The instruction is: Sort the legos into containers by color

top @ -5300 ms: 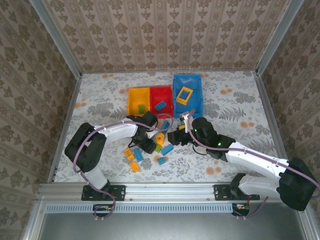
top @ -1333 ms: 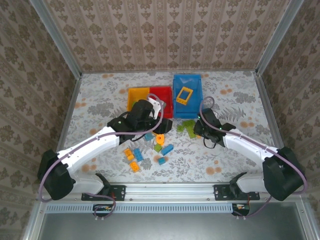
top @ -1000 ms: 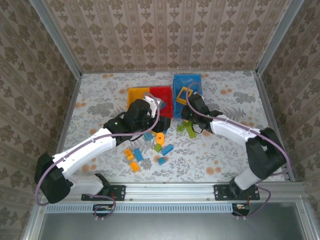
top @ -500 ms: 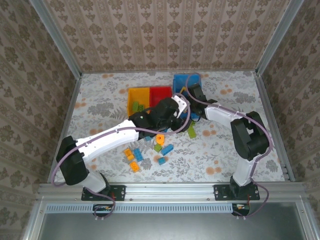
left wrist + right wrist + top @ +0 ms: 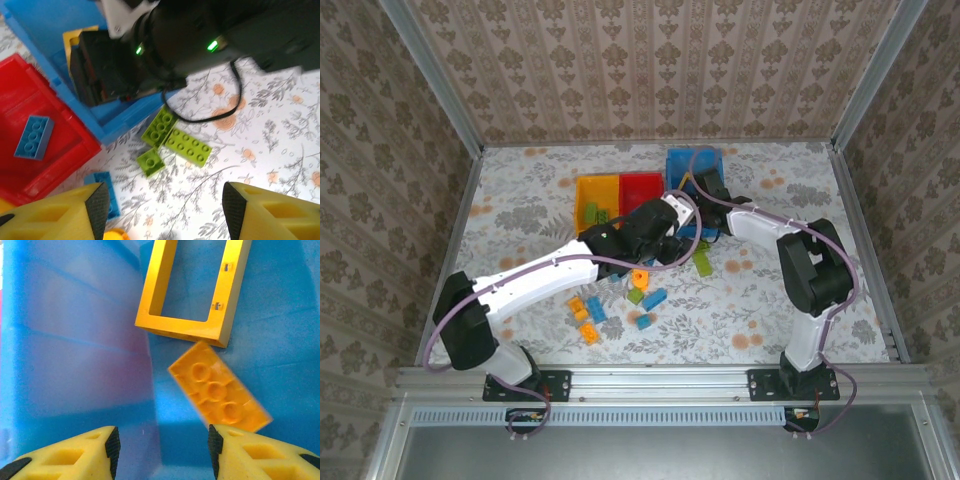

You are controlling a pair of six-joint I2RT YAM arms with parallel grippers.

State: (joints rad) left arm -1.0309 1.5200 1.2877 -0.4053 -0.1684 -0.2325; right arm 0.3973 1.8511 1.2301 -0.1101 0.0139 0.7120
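Observation:
My right gripper point(image 5: 162, 445) hangs open inside the blue container point(image 5: 75, 350). Just above its fingers lies a blurred orange lego point(image 5: 217, 390), and beyond that the yellow-orange frame piece point(image 5: 192, 290). In the top view the right gripper point(image 5: 703, 192) is over the blue container point(image 5: 685, 160). My left gripper point(image 5: 165, 212) is open over bare table with nothing between its fingers. Three green legos point(image 5: 188, 146) lie just ahead of it, beside the blue container's wall point(image 5: 100, 125). A blue lego point(image 5: 34, 136) rests in the red container point(image 5: 55, 165).
The yellow-orange container point(image 5: 582, 185) stands left of the red container point(image 5: 642, 182). Loose legos lie near the table's middle: an orange one point(image 5: 640, 278), a green one point(image 5: 635, 296), blue ones point(image 5: 655, 298) and more at the front left point(image 5: 589, 332). The right arm's black wrist point(image 5: 165, 45) sits close above the left gripper's view.
The right gripper travelled from the table up to the blue container, and its jaws have opened, letting the orange lego go. The left arm swung right toward the green legos.

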